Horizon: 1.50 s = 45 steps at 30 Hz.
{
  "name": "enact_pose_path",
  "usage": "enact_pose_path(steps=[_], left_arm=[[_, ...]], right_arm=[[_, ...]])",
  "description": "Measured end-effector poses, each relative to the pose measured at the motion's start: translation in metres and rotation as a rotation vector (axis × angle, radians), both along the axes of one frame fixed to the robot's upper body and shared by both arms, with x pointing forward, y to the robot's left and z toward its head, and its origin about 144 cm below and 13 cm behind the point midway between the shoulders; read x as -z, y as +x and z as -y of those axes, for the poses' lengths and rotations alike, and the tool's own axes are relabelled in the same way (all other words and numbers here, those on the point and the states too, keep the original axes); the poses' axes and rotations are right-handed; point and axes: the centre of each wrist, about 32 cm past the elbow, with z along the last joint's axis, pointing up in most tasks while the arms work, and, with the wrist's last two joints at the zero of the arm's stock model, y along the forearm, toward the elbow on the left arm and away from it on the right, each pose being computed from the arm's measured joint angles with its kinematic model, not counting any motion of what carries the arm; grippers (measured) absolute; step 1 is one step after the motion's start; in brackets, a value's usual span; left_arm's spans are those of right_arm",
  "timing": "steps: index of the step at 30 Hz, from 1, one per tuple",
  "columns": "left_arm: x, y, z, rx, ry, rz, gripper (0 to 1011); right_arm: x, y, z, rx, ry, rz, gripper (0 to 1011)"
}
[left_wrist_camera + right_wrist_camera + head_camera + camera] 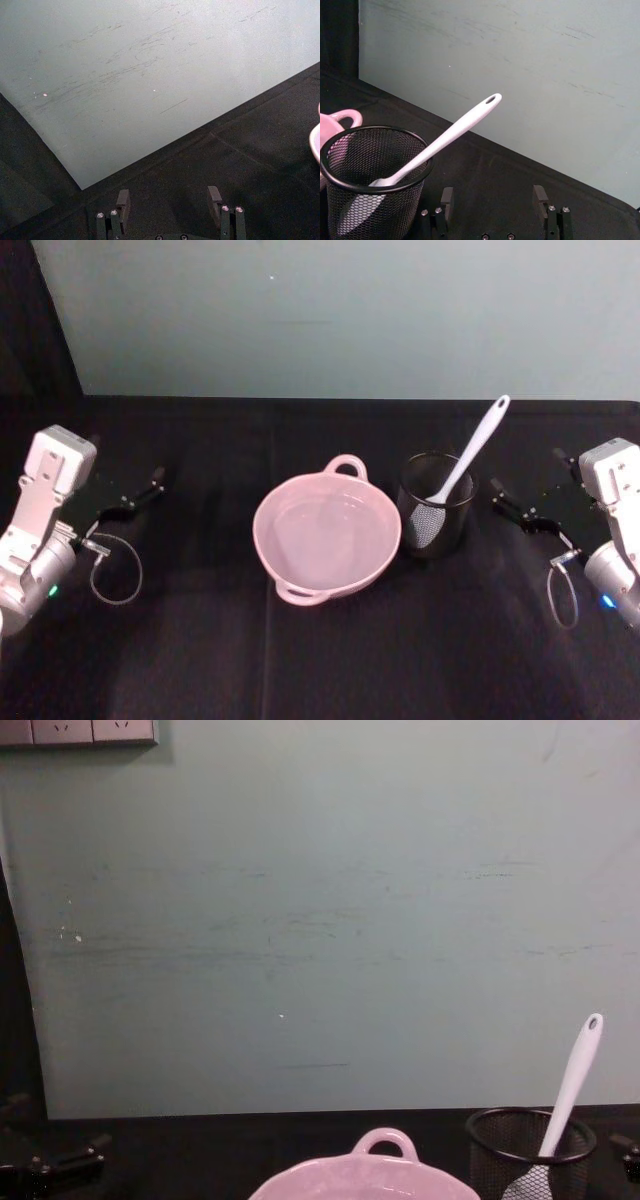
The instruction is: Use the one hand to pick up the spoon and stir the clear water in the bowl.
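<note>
In the left wrist view we see the left gripper [168, 192] at the bottom centre, its two fingers spread apart over the black cloth [250, 165]. A pink sliver at the right edge is probably the bowl [316, 144].

In the right wrist view the right gripper [493, 190] sits at the bottom, fingers likewise apart with nothing between them. The spoon [445, 140] stands tilted in the black mesh cup [395, 215] at the lower left, paddle down, its holed handle end reaching toward the upper centre.

In the head view the bowl lies at the centre with the cup just beside it on the right. Each gripper sits well apart from them, at its own edge of the frame.

In the chest view the bowl's rim shows at the bottom centre, with the spoon and cup at the lower right.
</note>
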Motion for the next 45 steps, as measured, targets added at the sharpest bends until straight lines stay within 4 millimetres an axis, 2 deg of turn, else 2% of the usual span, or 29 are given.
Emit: enact_pose_path(steps=[29, 33, 38, 45], left_arm=[[0.000, 0.000, 0.000, 0.000, 0.000, 0.000, 1011], [0.000, 0.000, 0.000, 0.000, 0.000, 0.000, 1011], [0.000, 0.000, 0.000, 0.000, 0.000, 0.000, 1011], [0.000, 0.000, 0.000, 0.000, 0.000, 0.000, 1011]], right_arm=[[-0.002, -0.003, 0.000, 0.001, 0.007, 0.006, 1004], [-0.003, -0.012, 0.004, 0.017, 0.075, 0.020, 1004], [-0.007, -0.024, 0.010, 0.016, 0.244, 0.053, 1004], [-0.010, -0.013, 0.017, -0.047, 0.511, 0.011, 1004]])
